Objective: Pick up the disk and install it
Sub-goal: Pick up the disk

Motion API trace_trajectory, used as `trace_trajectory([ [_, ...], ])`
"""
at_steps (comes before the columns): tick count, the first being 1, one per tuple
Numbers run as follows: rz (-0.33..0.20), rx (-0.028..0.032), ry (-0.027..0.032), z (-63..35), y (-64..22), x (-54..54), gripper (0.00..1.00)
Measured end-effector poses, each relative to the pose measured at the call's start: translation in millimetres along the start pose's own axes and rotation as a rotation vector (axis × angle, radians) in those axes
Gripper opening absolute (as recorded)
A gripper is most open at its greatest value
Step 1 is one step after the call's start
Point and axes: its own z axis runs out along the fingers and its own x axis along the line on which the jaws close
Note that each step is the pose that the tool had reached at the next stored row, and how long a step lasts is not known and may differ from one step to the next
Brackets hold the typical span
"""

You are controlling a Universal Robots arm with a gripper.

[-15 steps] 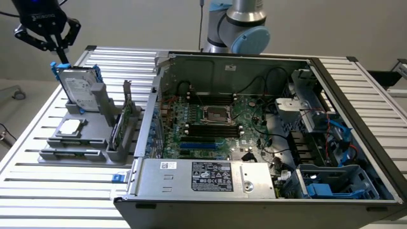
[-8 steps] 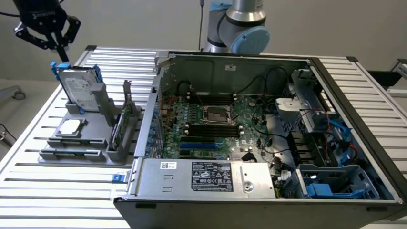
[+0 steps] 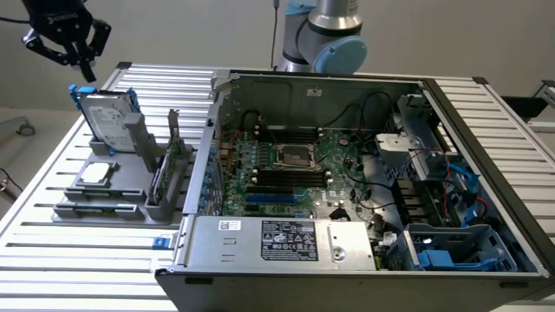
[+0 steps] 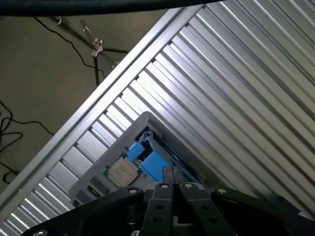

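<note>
The disk point(image 3: 110, 122), a silver-grey drive with a white label in a blue carrier, stands on edge in a grey holder point(image 3: 113, 195) on the slatted table, at the exterior view's left. My black gripper point(image 3: 86, 73) hangs in the air above the disk's upper end, a little apart from it, fingers shut with nothing between them. In the wrist view the shut fingertips point(image 4: 172, 183) point down at the blue carrier point(image 4: 153, 163) of the disk just below.
The open computer case point(image 3: 227, 84) takes up the middle and right of the table, with a motherboard point(image 3: 295, 169), a grey power-supply box point(image 3: 286, 242) and a blue drive bay point(image 3: 455, 250). A processor chip point(image 3: 97, 172) and cards sit in the holder. The table's edge point(image 4: 74, 125) borders the floor.
</note>
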Motion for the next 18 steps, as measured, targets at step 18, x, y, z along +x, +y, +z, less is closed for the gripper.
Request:
trace_trajectory([
  [18,-0.308,0.0065,0.0020,0.1,2.2,-0.5,0.11],
])
